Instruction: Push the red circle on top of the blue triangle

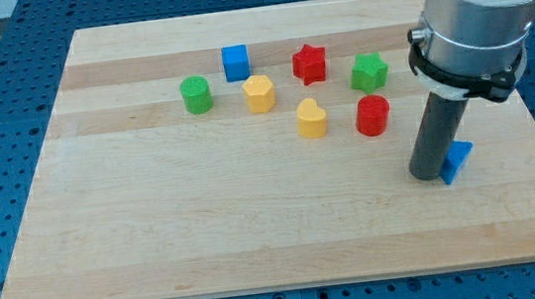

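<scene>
1 view | high front, angled down | whole board fits

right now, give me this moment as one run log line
my tip: touching blue triangle, on its left | red circle: up-left of tip, apart, not yet pushed | wooden board

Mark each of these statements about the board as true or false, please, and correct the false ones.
1. The red circle touches the blue triangle. False: bare board lies between them.
2. My tip stands right beside the blue triangle, on its left in the view. True.
3. The green circle is the block furthest toward the view's right. False: it is furthest left.
4. The red star lies nearer the view's top than the red circle. True.
5. The blue cube sits between two yellow blocks. False: both yellow blocks lie below it.
</scene>
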Controlling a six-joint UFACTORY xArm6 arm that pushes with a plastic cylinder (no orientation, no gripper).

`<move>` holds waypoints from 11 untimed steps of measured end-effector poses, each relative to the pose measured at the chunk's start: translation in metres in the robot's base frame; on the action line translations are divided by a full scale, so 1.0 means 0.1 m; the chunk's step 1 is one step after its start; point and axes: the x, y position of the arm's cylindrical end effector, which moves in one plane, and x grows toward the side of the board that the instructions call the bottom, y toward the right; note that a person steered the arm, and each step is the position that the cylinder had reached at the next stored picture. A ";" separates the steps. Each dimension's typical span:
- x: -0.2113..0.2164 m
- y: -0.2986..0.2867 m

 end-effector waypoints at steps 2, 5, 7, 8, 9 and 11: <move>-0.11 -0.67; -1.07 -0.72; -1.07 -0.45; -0.86 -0.45; -0.78 -0.53; -0.54 -0.52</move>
